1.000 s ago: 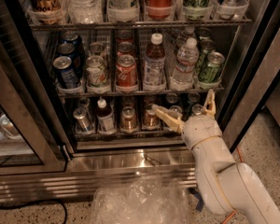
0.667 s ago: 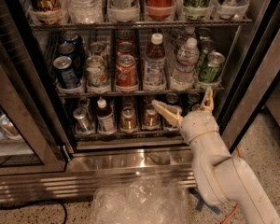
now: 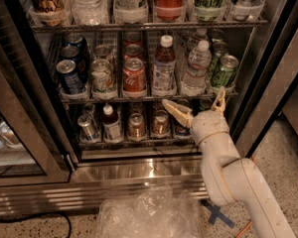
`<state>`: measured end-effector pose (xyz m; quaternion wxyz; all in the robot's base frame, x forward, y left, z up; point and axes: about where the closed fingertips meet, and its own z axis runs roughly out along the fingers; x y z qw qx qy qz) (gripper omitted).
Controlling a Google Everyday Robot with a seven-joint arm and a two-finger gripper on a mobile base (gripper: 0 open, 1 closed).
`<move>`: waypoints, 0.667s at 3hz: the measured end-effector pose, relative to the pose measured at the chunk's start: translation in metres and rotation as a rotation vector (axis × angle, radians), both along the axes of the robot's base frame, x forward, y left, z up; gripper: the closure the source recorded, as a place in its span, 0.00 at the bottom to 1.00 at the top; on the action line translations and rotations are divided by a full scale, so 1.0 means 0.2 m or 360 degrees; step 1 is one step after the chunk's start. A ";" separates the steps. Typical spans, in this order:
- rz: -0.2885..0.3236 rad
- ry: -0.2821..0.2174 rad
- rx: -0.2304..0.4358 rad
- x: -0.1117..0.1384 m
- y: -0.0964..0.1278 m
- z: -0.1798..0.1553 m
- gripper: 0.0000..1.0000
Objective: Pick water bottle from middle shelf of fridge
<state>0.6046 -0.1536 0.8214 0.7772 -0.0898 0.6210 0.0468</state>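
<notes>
The fridge [image 3: 139, 171] stands open in front of me. On its middle shelf [image 3: 149, 99] the water bottle [image 3: 195, 69], clear and ribbed with a white cap, stands in the lane second from the right, between a brown-drink bottle [image 3: 163, 67] and green cans [image 3: 224, 71]. My gripper [image 3: 197, 106] is open and empty. It sits just below the front edge of the middle shelf, under the water bottle, with one finger [image 3: 175, 110] pointing left and the other [image 3: 219, 100] pointing up in front of the green cans.
Blue [image 3: 69, 76], white [image 3: 102, 76] and red cans [image 3: 134, 75] fill the left lanes. Mostly cans stand on the rack above [image 3: 139, 4], small cans and a bottle on the rack below [image 3: 124, 125]. Crumpled clear plastic [image 3: 149, 214] lies on the floor. The door frame [image 3: 275, 83] is close on the right.
My gripper has moved a little, staying level, just below the front edge of the middle shelf. It stays open. Nothing on the shelves has moved.
</notes>
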 end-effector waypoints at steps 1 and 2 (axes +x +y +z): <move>0.0000 0.0000 0.0000 0.00 0.00 0.00 0.18; 0.0000 0.0000 0.0000 0.00 0.00 0.00 0.40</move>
